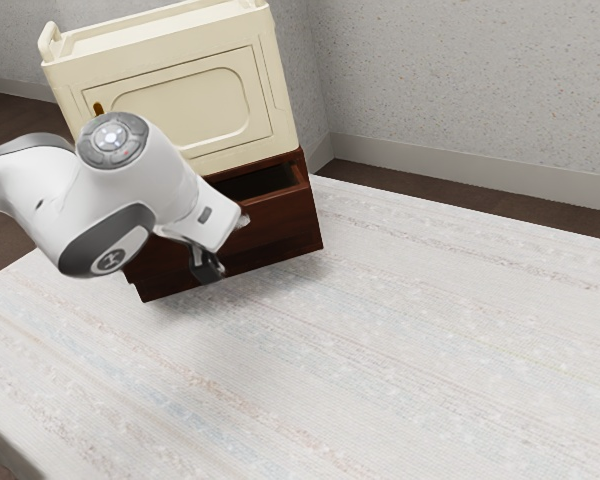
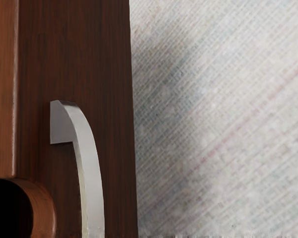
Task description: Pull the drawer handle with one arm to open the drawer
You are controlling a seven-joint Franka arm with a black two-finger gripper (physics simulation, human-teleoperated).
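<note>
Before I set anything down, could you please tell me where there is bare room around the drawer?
The pale cloth lies bare from the drawer front out to the exterior view's right and lower edges. It is crowded at the handle, where my jaws hang close, and above the drawer, where the cream box stands.

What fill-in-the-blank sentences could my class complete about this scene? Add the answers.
The brown drawer is not shut but partly ____.
The cream box is not below the drawer but ____ it.
The silver handle is not straight but ____.
The end effector is not behind the drawer but in ____ of it.
Answers: open; above; curved; front.
</note>
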